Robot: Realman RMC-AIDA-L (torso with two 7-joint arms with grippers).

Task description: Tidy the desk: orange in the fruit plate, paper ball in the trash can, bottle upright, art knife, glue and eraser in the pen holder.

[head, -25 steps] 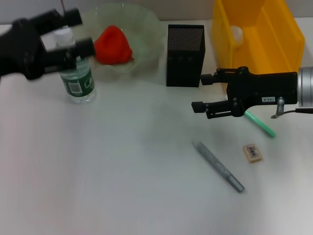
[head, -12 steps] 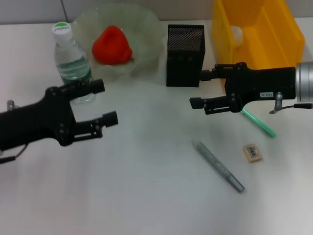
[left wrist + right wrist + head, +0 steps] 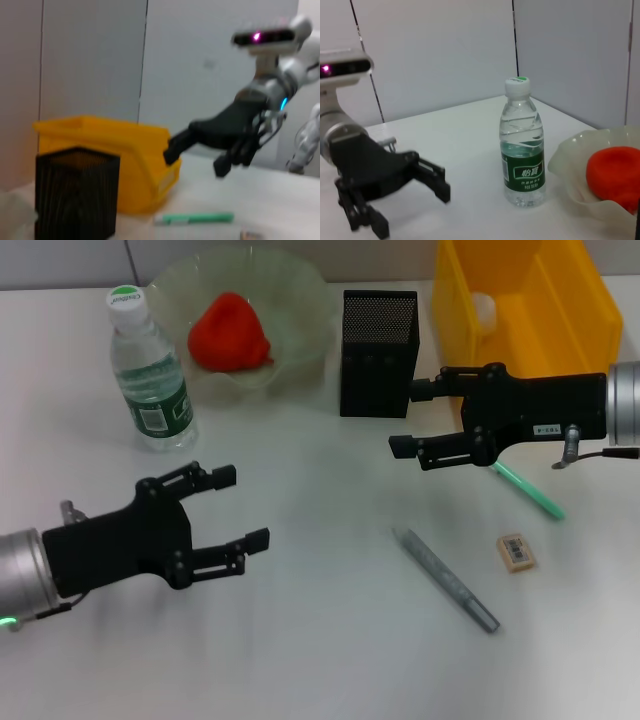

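Bottle (image 3: 148,373) upright on the tabletop (image 3: 300,640), green label with white characters, too small to read. Orange (image 3: 231,331) in fruit plate (image 3: 295,300). Left hand (image 3: 228,514) empty, fingers spread wide; it has dropped lower and farther from the bottle than half a second ago. Right hand (image 3: 413,422) open, empty, beside pen holder (image 3: 378,353), barely moved. Green glue (image 3: 530,490), eraser (image 3: 516,551) and art knife (image 3: 445,578) lie on the tabletop; paper ball (image 3: 483,310) in yellow trash can (image 3: 525,305).
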